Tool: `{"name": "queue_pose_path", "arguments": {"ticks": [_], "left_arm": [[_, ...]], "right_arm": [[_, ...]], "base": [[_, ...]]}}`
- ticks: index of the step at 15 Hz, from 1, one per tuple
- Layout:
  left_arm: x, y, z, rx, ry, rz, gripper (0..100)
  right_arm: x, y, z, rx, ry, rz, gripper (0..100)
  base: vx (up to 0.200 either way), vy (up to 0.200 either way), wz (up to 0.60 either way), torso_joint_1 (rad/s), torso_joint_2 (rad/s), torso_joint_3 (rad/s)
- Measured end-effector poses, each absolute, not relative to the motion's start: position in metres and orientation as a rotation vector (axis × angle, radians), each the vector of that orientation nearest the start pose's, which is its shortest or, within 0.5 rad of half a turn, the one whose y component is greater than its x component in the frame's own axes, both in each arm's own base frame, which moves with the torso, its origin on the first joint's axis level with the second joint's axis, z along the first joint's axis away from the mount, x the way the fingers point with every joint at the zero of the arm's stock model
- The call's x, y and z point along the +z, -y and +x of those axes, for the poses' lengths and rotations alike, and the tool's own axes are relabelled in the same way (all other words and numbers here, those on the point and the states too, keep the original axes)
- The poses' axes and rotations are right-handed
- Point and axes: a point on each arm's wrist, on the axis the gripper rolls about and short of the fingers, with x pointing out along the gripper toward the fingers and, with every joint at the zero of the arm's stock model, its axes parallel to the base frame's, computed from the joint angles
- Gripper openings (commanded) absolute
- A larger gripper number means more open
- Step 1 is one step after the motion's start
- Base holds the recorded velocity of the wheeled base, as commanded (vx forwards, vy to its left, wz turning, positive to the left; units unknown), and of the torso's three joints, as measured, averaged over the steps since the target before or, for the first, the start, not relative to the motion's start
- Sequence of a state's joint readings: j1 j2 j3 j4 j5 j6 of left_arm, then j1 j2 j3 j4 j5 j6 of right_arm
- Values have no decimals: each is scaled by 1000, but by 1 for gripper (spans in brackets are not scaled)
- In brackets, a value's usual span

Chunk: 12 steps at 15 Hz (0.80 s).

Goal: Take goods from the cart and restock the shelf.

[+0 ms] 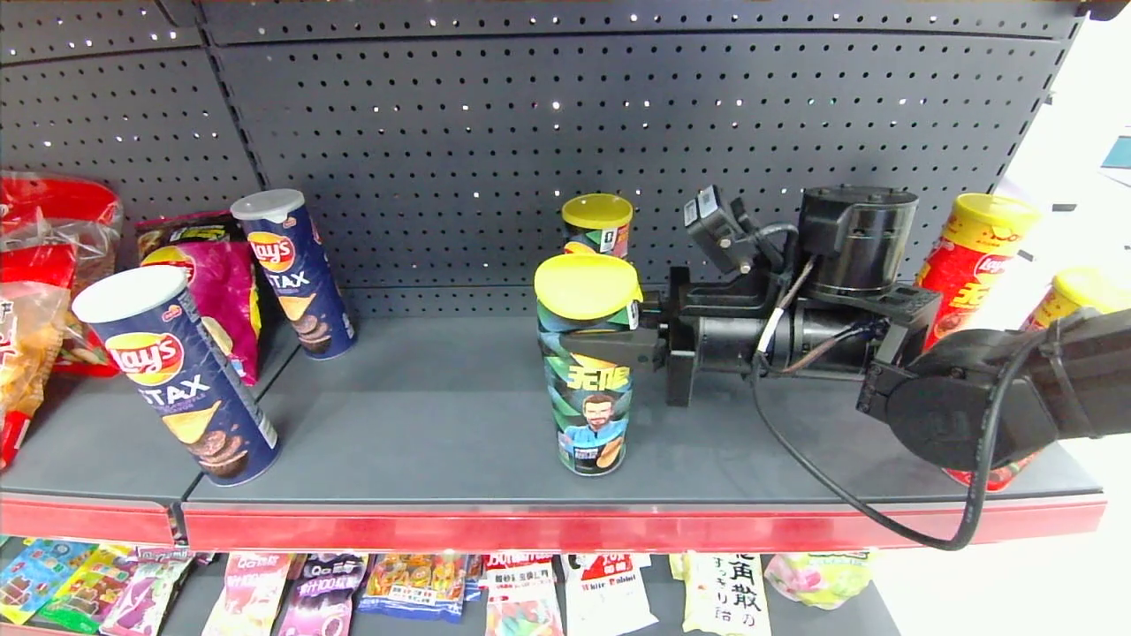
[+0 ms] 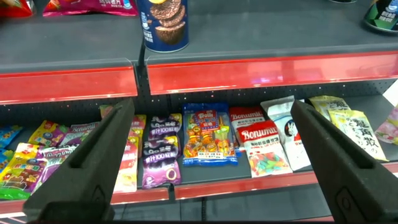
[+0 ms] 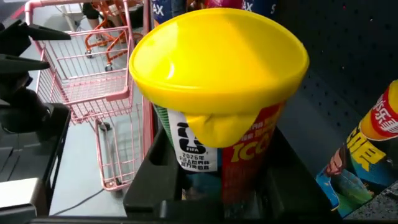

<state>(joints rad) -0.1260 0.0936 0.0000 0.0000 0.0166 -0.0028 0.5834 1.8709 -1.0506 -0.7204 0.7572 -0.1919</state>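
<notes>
Grey shelf (image 1: 424, 415) carries the placing step: the yellow-lidded can (image 1: 590, 402) stands upright at the shelf's middle, near its front edge, with the right jaws clamped on its upper part. The left jaws hang apart, lower than the shelf. Next, likely: release and withdraw without tipping it.

6 chip cans (image 1: 588, 389) & 1 cart (image 3: 93, 81)

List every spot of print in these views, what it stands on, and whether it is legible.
Large, legible: front dark blue chip canister, rear dark blue chip canister.
Legible yellow characters: green chip canister in the right gripper.
Partly hidden: red chip canister.
Small, partly legible: candy bags on the lower shelf.
Wording itself not transcribed.
</notes>
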Motion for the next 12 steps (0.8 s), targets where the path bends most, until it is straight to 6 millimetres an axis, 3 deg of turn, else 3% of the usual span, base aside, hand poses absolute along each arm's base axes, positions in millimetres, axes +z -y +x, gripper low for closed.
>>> {"name": "queue_pose_path", "arguments": {"ticks": [12], "left_arm": [[77, -2, -15, -109, -94, 4, 100]], "right_arm": [[195, -227, 278, 1380, 23, -151, 0]], "base": [[0, 0, 0, 0, 0, 0]]}}
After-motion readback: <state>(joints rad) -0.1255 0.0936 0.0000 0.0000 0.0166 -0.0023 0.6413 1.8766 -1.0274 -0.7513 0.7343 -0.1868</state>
